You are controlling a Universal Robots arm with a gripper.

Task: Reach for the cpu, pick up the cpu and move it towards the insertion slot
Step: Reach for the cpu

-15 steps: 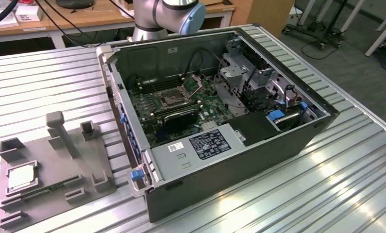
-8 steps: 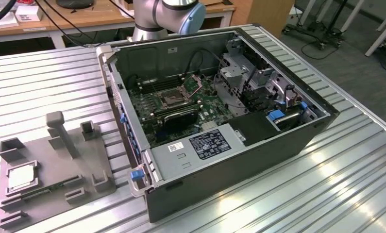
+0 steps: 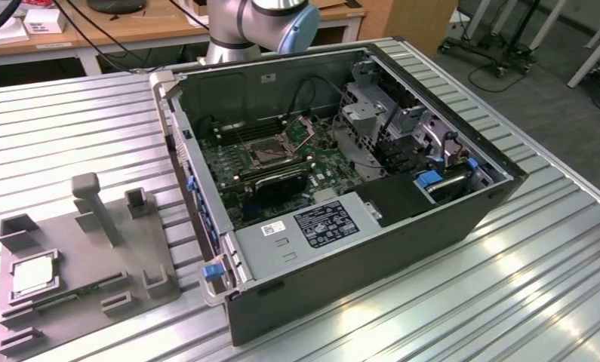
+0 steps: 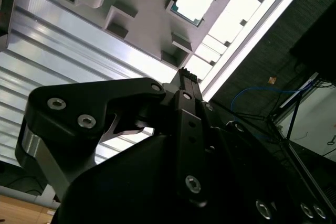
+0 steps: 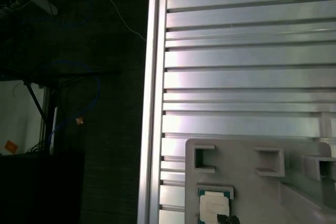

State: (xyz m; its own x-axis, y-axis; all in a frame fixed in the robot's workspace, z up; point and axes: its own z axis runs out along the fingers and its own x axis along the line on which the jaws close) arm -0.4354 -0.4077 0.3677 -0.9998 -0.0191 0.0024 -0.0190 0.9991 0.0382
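One cpu [image 4: 195,1] flat in a recess of the grey tray [image 4: 147,19], apart from the pincer [image 4: 184,77], which is shut and empty.

surface: ribbed aluminium table [image 3: 541,286] | on it: grey tray [image 3: 78,265]; open computer case [image 3: 401,249]

- The arm [image 3: 269,19] is cut off by the top edge of the exterior view, leaving its upper links out of frame.
- The cpu [image 5: 214,205] is cut by the bottom edge of the first wrist view. A dark object overlaps one corner.
- In the second wrist view, the gripper [image 4: 185,77] body hides part of the table [image 4: 58,45].
- The tray [image 4: 147,19] is cut by that view's top edge.
- The insertion slot [image 3: 269,153] is too small in the exterior view to tell its contents.
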